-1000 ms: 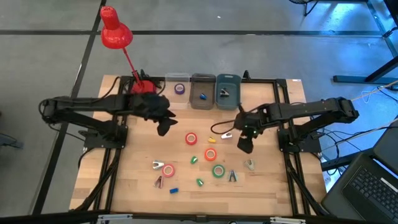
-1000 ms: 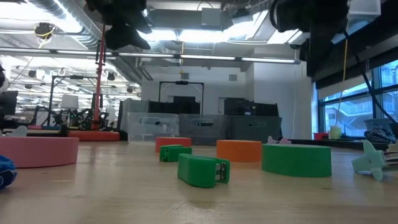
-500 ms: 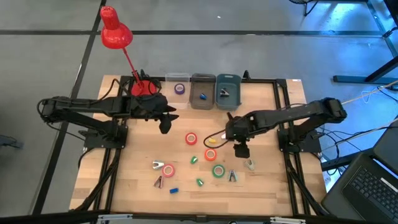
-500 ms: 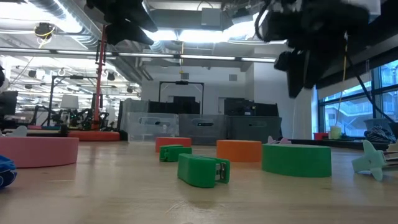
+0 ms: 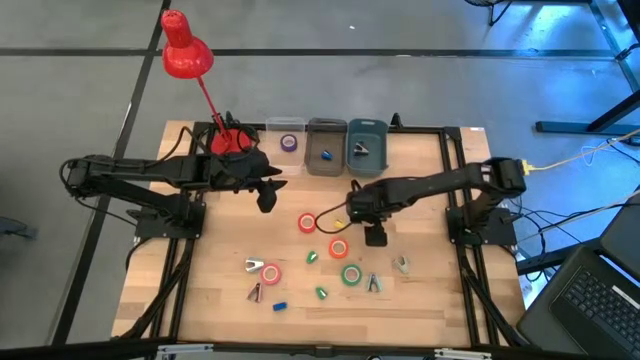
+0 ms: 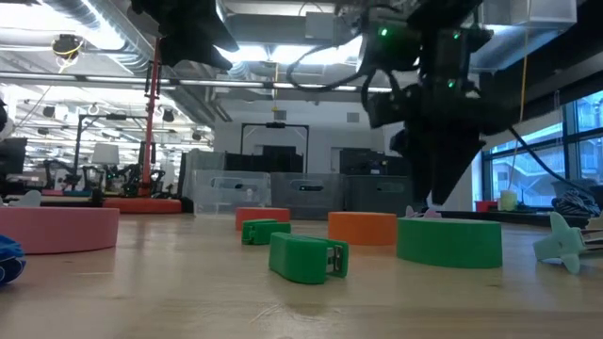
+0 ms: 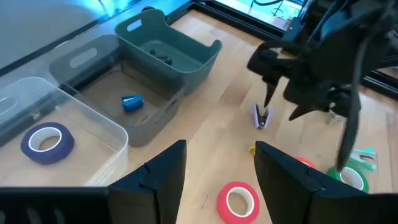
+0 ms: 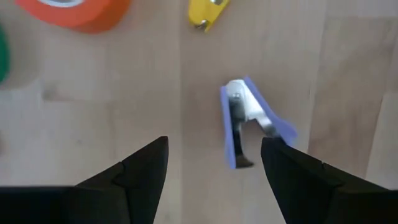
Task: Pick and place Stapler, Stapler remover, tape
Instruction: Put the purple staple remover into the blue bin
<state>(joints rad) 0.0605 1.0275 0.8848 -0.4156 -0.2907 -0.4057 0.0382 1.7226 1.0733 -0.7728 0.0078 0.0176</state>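
Since a second ago the right gripper [image 5: 376,237] has come down over the table's middle, where it hangs with fingers spread above a purple staple remover [image 8: 247,122] lying on the wood; the right wrist view shows that remover between the two dark fingers but untouched, with a yellow piece [image 8: 208,12] and an orange tape roll [image 8: 73,11] farther off. Meanwhile the left gripper [image 5: 265,200] has drawn back a little toward the bins and waits there, its fingers parted and holding nothing. A purple tape roll [image 7: 47,141] lies in the clear bin [image 7: 93,134], a blue stapler [image 7: 132,102] in the grey bin [image 7: 158,115], and a dark claw-shaped piece [image 7: 160,58] in the teal bin [image 7: 205,53]. Red [image 5: 308,223], orange [image 5: 338,249], green [image 5: 351,274] and pink [image 5: 270,272] tape rolls remain on the table [image 5: 450,300], among small green staplers [image 6: 307,257].
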